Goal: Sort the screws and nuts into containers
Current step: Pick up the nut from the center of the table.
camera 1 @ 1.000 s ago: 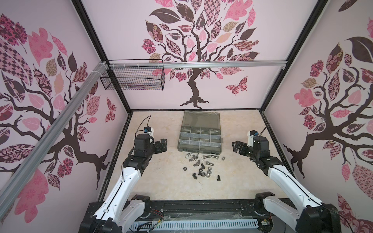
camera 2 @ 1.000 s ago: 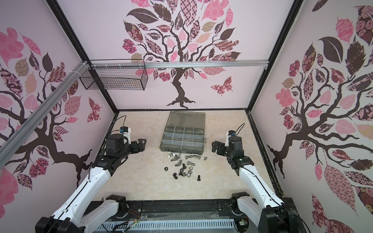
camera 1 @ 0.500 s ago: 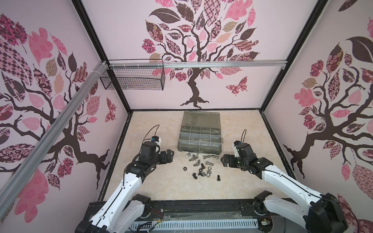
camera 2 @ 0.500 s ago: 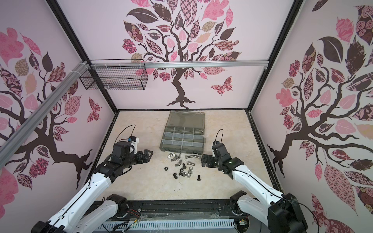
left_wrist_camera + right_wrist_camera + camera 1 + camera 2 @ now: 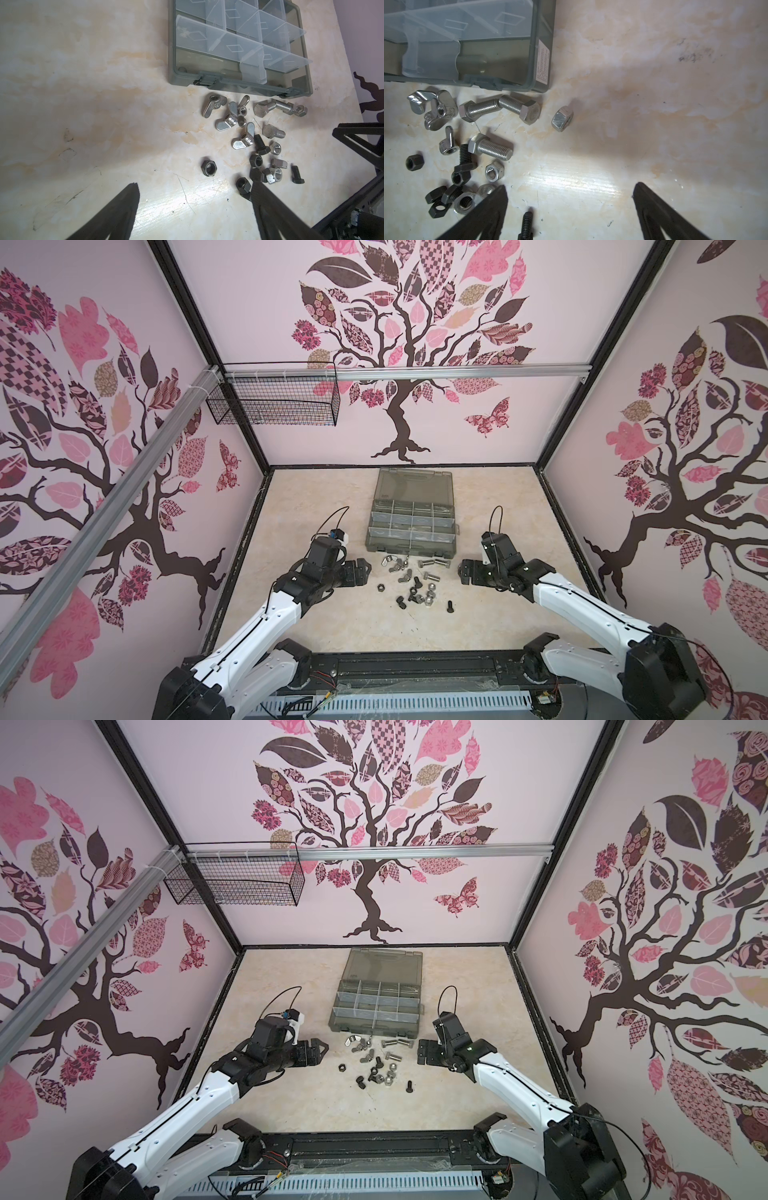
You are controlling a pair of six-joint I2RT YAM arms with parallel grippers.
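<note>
Flanking screws (image 5: 432,563), splayed end effectors (image 5: 368,572) (image 5: 461,572), cluttered tabletop (image 5: 291,497)

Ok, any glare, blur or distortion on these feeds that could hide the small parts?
Left wrist view: a glare streak on the table between the left gripper's open jaws; the nuts look sharp. Right wrist view: similar glare between the right gripper's open jaws; the screws look crisp. Both top views: even light, wide-angle stretch at the edges, screws and nuts tiny.
</note>
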